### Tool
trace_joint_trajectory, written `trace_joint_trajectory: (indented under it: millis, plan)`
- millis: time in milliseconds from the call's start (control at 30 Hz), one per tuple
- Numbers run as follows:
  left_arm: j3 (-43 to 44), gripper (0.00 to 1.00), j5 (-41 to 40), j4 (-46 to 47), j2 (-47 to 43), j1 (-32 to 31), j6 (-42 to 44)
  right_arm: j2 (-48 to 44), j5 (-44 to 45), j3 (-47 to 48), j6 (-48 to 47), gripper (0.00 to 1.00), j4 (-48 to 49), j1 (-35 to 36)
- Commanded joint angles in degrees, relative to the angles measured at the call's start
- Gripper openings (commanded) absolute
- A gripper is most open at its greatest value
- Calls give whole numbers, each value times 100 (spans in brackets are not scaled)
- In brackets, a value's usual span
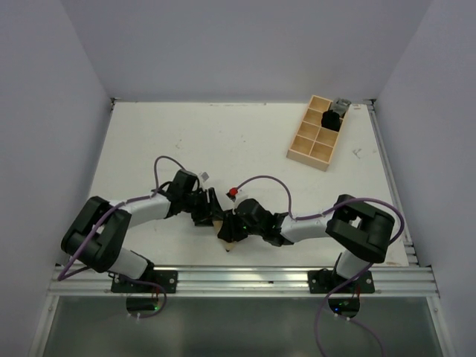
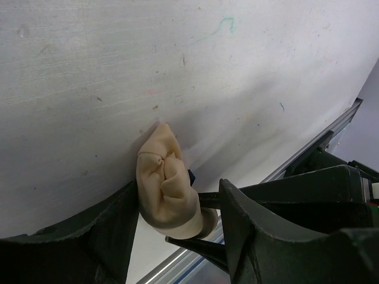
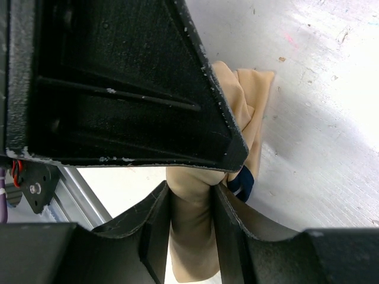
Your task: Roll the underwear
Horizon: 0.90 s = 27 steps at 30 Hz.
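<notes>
Table point(image 1: 223, 141) is mostly bare. Both arms fold in and meet over its near edge, left arm point(image 1: 111, 223) and right arm point(image 1: 349, 223) nose to nose. The wooden tray point(image 1: 306, 161) sits well away from both grippers at the far right, with a dark item point(image 1: 331, 119) in one compartment; it plays no part here. Left gripper point(image 2: 177, 195) is spread wide, and the bundle sits between its fingers, leaning on one and apart from the other. Right gripper point(image 3: 190, 207) is narrow and pinching cloth, with tan fabric pulled tight through the gap between its fingers. The underwear point(image 2: 161, 177) is bunched into a short, lumpy wad right where the two grippers meet, part of it on the table and part held. A bit of dark trim point(image 3: 243, 183) pokes out just beside the right fingers. My read is mid-roll: the fabric is gathered, but it's a crumple rather than a clean cylinder. The next move needs the right hand to keep its pinch as anchor while the left closes on the free end and turns it over. The two grippers are nearly touching, so there's little clearance, and a slip would undo the wad.
</notes>
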Motion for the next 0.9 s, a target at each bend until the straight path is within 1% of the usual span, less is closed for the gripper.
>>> trace_joint_trajectory:
  millis: [0,233,333,600,767,800,867]
  plan:
    - [250,58,-295,-427,225,-99,-64,399,175,-247,-61,38,-1316,-1]
    - [787,49,-839,-1183,866,-248,130,189,526,-212,1,43,-1659,8]
    - [910,48,-980,-1334,990,-275,191,92,693,-160,18,45,-1844,8]
    - [893,48,-1051,-1342,938,-319,148,276,1063,131,115,49,-2319,-1]
    - [910,47,-1165,-1386,964,-328,139,-13,1107,122,54,49,-2345,8]
    - [919,47,-1191,-1421,973,-345,147,-40,1116,131,27,47,-2371,-1]
    - [980,47,-1235,-1456,999,-354,182,-32,1090,131,-34,38,-2319,-1]
